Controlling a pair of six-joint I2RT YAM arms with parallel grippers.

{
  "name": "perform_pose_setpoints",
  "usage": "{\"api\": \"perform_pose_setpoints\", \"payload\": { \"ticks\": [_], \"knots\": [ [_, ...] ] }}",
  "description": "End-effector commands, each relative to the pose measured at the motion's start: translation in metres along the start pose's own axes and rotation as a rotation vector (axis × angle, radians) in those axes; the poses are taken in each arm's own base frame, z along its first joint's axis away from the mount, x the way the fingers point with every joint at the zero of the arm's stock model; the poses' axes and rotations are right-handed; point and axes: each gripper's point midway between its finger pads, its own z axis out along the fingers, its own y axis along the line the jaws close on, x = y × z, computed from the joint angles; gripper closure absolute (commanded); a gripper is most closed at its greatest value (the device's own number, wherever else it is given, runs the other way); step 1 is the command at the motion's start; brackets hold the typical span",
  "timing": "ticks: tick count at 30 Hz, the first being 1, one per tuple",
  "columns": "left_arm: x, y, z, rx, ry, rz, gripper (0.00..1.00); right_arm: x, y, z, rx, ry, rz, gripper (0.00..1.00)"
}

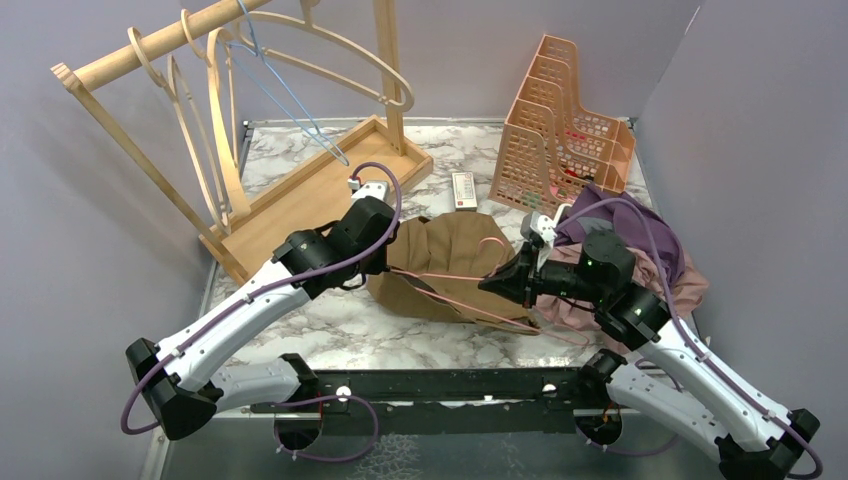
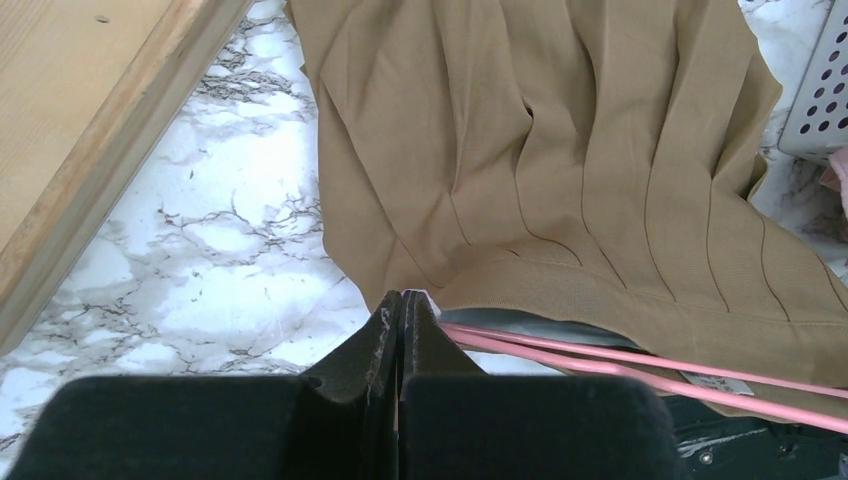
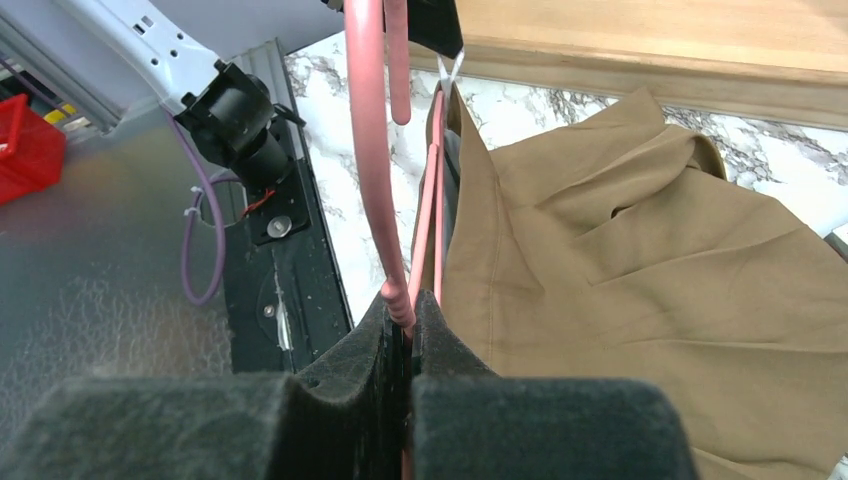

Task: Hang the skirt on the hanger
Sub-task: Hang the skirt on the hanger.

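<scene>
The tan pleated skirt (image 1: 450,262) lies on the marble table in the middle. A pink wire hanger (image 1: 470,283) is held up at its near waistband. My left gripper (image 1: 386,262) is at the skirt's left edge. In the left wrist view the jaws (image 2: 403,298) are shut on the skirt's waistband (image 2: 560,180) at a white tag, with the hanger's bars (image 2: 640,365) just to the right. My right gripper (image 1: 492,284) is shut on the pink hanger (image 3: 375,150), its jaws (image 3: 408,312) pinching it beside the skirt (image 3: 640,290).
A wooden rack (image 1: 300,190) with wooden and blue hangers stands at the back left. An orange file organiser (image 1: 560,125) stands at the back right, with a white remote (image 1: 464,189) beside it. A pile of purple and pink clothes (image 1: 660,250) lies under the right arm.
</scene>
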Motion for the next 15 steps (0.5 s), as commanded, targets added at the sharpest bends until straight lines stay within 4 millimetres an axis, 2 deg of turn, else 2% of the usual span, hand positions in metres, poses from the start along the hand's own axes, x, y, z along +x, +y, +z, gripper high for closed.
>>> {"api": "perform_pose_setpoints", "payload": {
  "ticks": [1,7,15],
  "knots": [
    [-0.005,0.005,-0.003,-0.010,-0.024,-0.016,1.00,-0.019,0.003,-0.002,-0.006,-0.041,-0.035,0.99],
    [-0.005,0.001,-0.006,0.015,-0.021,-0.012,1.00,-0.032,-0.013,-0.002,0.085,-0.100,-0.045,0.99],
    [-0.007,-0.005,-0.007,0.040,-0.021,-0.017,1.00,-0.033,-0.005,0.004,0.022,-0.124,-0.041,0.99]
  ]
}}
